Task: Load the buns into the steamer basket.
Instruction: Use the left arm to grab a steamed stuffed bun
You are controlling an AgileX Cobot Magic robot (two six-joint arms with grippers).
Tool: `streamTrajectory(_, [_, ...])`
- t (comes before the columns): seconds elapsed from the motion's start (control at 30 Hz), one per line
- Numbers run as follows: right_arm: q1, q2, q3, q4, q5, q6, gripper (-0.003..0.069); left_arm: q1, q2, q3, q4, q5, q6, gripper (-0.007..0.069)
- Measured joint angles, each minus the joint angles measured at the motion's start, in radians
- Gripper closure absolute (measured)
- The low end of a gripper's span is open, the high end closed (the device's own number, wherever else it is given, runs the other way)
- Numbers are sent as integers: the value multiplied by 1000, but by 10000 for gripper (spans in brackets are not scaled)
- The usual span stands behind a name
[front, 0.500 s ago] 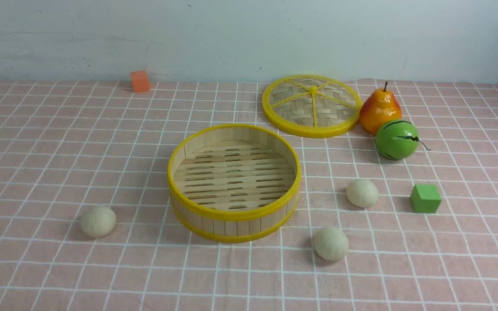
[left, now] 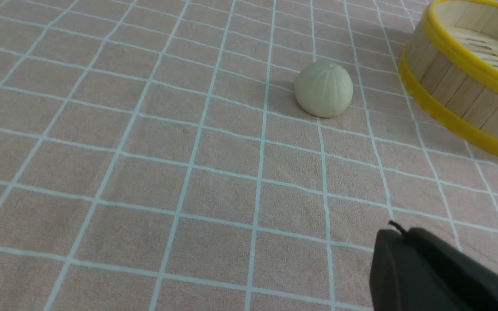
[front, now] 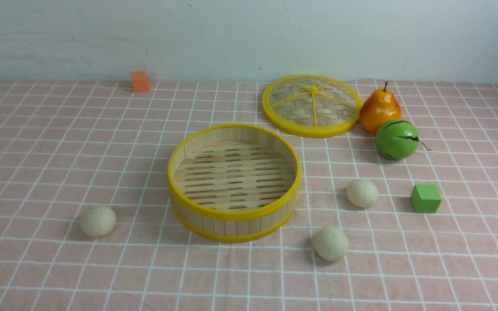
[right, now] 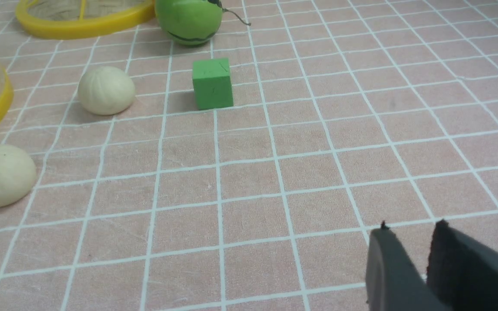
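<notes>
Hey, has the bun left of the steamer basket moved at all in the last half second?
No. The left bun sits the same gap from the steamer basket and on the same tablecloth squares as before.

**Nine pieces are showing, in six kinds**

Three small cream-white pleated round buns are lying outside the one round bamboo-slat steamer basket [front: 234,214] with yellow rims: one bun [front: 98,221] left of it, one [front: 330,243] near its front right, one [front: 362,193] to its right. One flat woven lid [front: 312,106] with a yellow rim and yellow spokes is lying behind the basket. Further right of the basket, one orange-yellow pear [front: 379,110], one green striped ball-shaped fruit [front: 396,139] and one green cube [front: 425,198] are sitting. One orange cube [front: 139,81] is sitting far behind the basket, to its left, making two cubes.
</notes>
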Motion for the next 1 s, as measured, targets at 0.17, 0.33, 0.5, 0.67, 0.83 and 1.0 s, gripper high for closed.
streamTrajectory(0.17, [0, 0, 0, 0, 0, 0, 500, 0, 0, 0, 0, 0, 0, 613])
streamTrajectory(0.33, [0, 0, 0, -1, 0, 0, 496, 0, 0, 0, 0, 0, 0, 607])
streamTrajectory(0.5, [0, 0, 0, -2, 0, 0, 488, 0, 0, 0, 0, 0, 0, 603])
streamTrajectory(0.67, [0, 0, 0, 1, 0, 0, 480, 0, 0, 0, 17, 0, 0, 603])
streamTrajectory(0.83, [0, 0, 0, 90, 0, 32, 473, 0, 0, 0, -37, -9, -29, 596])
streamTrajectory(1.0, [0, 0, 1, 430, 12, 249, 466, 0, 0, 0, -470, -84, -272, 591])
